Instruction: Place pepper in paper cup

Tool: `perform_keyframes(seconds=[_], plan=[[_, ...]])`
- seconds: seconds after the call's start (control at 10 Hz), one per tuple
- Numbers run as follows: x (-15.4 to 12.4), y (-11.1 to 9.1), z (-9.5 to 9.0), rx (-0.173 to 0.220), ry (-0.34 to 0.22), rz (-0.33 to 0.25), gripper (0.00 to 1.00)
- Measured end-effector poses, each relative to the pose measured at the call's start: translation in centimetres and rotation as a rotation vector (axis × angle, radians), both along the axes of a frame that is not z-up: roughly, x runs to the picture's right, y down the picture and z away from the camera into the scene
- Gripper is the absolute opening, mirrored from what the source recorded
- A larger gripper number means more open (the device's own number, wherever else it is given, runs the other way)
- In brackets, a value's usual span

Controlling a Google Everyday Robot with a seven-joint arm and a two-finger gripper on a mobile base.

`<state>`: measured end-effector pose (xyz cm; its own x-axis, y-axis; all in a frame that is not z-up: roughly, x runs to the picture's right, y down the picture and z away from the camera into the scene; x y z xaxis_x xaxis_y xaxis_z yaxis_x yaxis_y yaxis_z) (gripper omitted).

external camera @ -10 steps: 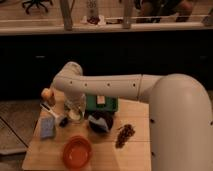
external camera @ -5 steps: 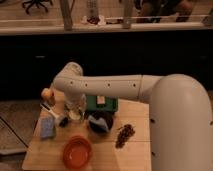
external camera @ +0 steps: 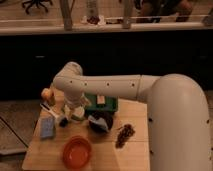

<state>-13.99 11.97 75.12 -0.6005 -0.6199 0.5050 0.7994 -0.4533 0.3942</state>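
Observation:
My gripper (external camera: 74,106) points down at the left of the wooden table (external camera: 135,155), at the end of the white arm (external camera: 115,87). It sits directly over a small white paper cup (external camera: 78,115), which shows only in part below it. The green pepper shows at the front edge of the cup; the gripper and wrist hide the spot above the cup.
An orange bowl (external camera: 76,151) stands at the front. A dark bowl (external camera: 100,123) and a green box (external camera: 103,103) are just right of the gripper. A dark red bunch (external camera: 125,135) lies to the right. A blue sponge (external camera: 47,128), a round yellow-orange fruit (external camera: 47,94) and a black-and-white tool (external camera: 55,114) are on the left.

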Motion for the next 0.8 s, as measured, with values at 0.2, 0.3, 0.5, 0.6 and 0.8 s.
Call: perform_keyframes(seconds=[0.2, 0.3, 0.5, 0.6, 0.8], plan=[[-0.16, -0.12, 0.01, -0.002, -0.001, -0.008, 0.80], [-0.32, -0.24, -0.01, -0.002, -0.003, -0.012, 0.80], [-0.57, -0.42, -0.02, -0.001, -0.006, -0.018, 0.80], [-0.76, -0.51, -0.03, 0.000, -0.009, -0.021, 0.80], [-0.79, -0.61, 0.03, -0.002, -0.013, -0.021, 0.80]])
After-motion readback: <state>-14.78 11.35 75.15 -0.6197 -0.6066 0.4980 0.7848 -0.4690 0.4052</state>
